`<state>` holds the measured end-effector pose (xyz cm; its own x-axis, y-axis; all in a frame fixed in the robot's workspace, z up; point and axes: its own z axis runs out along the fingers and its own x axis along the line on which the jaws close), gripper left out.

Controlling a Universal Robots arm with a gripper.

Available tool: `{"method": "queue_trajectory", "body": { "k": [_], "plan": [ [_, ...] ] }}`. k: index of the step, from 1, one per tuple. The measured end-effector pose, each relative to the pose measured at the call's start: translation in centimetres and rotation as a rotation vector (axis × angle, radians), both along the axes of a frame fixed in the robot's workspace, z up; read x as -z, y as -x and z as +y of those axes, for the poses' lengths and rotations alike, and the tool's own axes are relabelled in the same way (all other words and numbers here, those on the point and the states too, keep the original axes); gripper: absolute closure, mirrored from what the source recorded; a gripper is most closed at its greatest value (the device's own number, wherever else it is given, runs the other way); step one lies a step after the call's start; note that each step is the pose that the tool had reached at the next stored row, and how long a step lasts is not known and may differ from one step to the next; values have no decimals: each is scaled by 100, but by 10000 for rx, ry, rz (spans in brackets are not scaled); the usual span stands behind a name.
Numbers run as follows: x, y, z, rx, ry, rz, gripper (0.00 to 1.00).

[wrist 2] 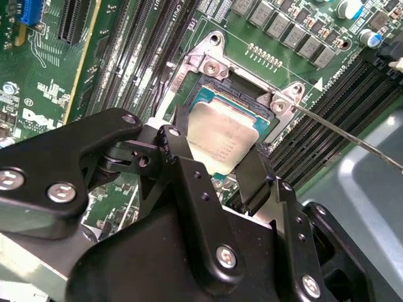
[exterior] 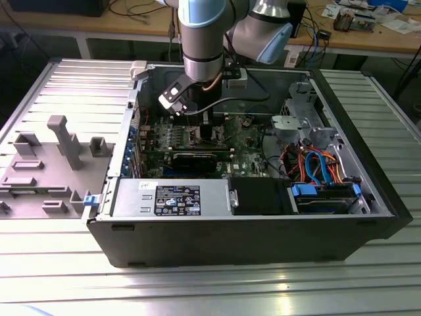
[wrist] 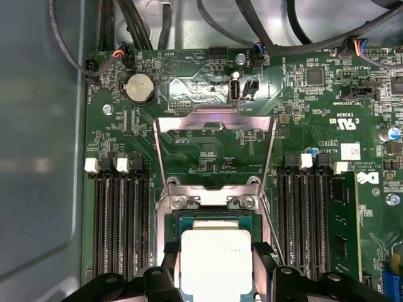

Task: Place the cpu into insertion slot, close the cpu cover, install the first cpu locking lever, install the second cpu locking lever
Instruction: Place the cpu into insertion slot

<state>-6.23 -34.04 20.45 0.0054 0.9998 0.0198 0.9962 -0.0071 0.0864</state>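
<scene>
1. A slatted metal desk (exterior: 197, 289) is seen in the exterior view. An open computer case (exterior: 250, 230) is laid on it, and a grey fixture tray (exterior: 39, 171) is set at the exterior view's left.
2. The robot arm (exterior: 204, 39) is seen reaching down into the case, above the green motherboard (exterior: 253, 141).
3. In the second wrist view the jaws are closed on the cpu (wrist 2: 220, 141), with the black fingers (wrist 2: 250, 179) pressed against two opposite edges of it.
4. The cpu is held directly over the insertion slot (wrist 2: 220, 94), whose teal and dark edge is visible just beyond the jaws. Whether the chip is fully seated cannot be told.
5. A thin locking lever (wrist 2: 352, 139) is seen angled away from the slot's corner, to one side of the jaws.
6. In the first wrist view the cpu (wrist: 216, 264) is shown between the jaws, over the insertion slot (wrist: 211, 220).
7. The cpu cover (wrist: 189, 121) is swung open beyond the jaws, and the board is visible through its window.
8. Black memory slots (wrist: 119, 226) are ranged on both sides of the jaws.
</scene>
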Motion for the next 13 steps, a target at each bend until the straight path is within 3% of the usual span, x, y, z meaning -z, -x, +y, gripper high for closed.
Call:
{"method": "queue_trajectory", "body": {
  "k": [4,13],
  "plan": [
    [47,0,0,-19,0,0,46],
    [79,1,0,-22,0,1,46]
  ]
}}
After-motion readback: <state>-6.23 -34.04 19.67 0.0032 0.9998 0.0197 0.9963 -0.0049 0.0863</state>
